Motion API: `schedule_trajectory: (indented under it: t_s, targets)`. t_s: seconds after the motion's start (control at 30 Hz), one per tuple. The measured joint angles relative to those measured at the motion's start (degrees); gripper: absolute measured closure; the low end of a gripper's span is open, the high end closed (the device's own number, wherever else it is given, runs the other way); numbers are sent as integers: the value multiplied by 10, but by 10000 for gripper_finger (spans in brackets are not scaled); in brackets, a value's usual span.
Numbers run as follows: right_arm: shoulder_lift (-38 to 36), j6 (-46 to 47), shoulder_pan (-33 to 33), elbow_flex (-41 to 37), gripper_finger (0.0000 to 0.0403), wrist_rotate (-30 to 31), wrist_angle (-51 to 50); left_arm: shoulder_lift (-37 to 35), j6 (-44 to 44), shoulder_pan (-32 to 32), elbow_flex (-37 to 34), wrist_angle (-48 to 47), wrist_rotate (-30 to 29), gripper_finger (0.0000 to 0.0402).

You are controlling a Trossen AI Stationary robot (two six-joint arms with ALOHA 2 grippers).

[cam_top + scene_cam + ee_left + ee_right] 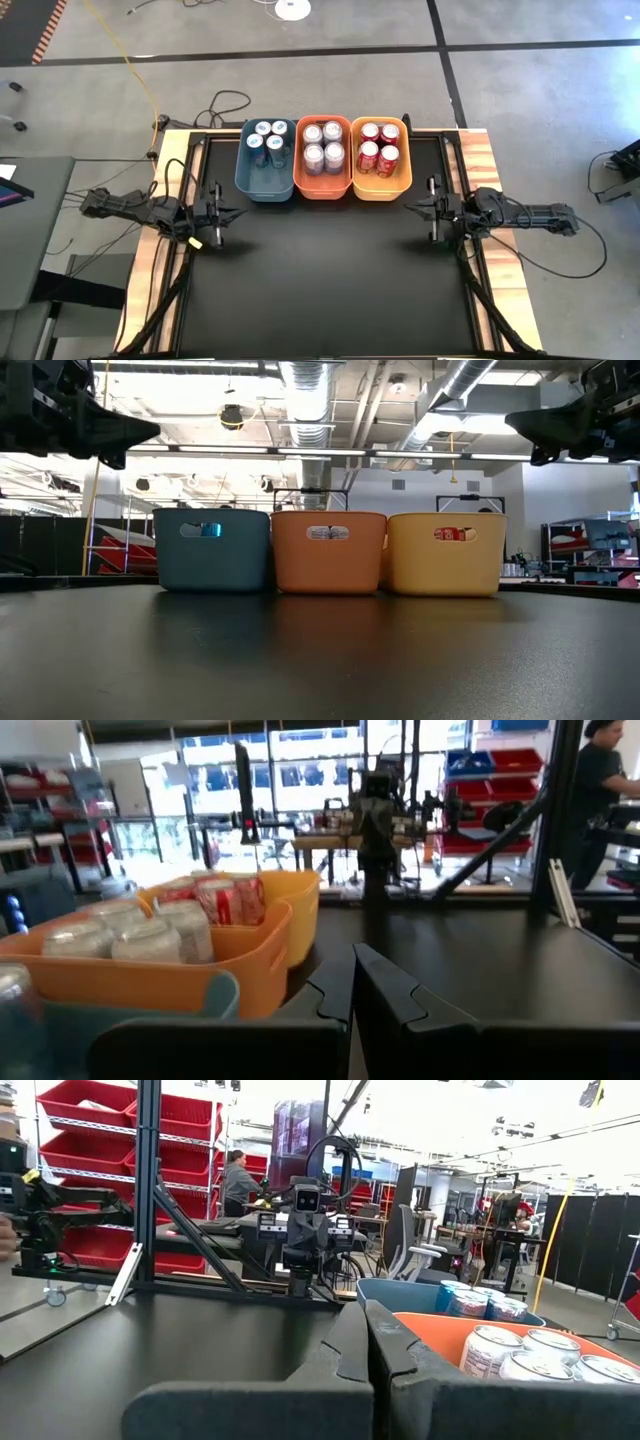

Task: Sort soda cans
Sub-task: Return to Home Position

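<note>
Sorting looks done: blue cans (277, 145) sit in the blue bin (262, 185), silver cans (322, 145) in the orange bin (322, 192), red cans (378, 147) in the yellow bin (381, 192), four each as far as I can count from above. The three bins stand side by side, touching, in a row at the top middle of the worktop (320, 290) in the high view, with no can loose on it. Step in hand, as I judge it: homing the arms, nothing to grasp. The left arm (150, 208) lies at the left edge and the right arm (510, 212) at the right edge. Both point inward across the worktop toward each other, well apart from the bins and from one another. Left jaws are pressed together and empty; the left wrist view shows the two fingers (330, 995) meeting with no gap. Right jaws are likewise pressed together and empty, fingers (345, 1345) meeting in the right wrist view. The low view has both arms up off the worktop at its upper corners, with a can showing through each bin's handle slot. Next move, judged: settle each arm into its rest pose, with no swing toward the bins. The blue bin is nearest the left arm and the yellow bin nearest the right arm, so inward drift risks a nudge. Cannot tell whether the arms are at final rest or just short of it.
</note>
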State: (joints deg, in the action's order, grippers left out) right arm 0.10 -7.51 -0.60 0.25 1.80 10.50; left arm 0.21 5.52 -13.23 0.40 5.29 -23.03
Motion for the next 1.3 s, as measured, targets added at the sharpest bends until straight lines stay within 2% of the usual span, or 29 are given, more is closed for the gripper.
schedule_trajectory:
  t_s: [0.13,1.3]
  targets:
    - [0,0,0,0,403,0,0,4,-22,0,9,-18,2,398]
    - [0,0,0,0,403,0,0,4,-23,0,10,-28,-1,398]
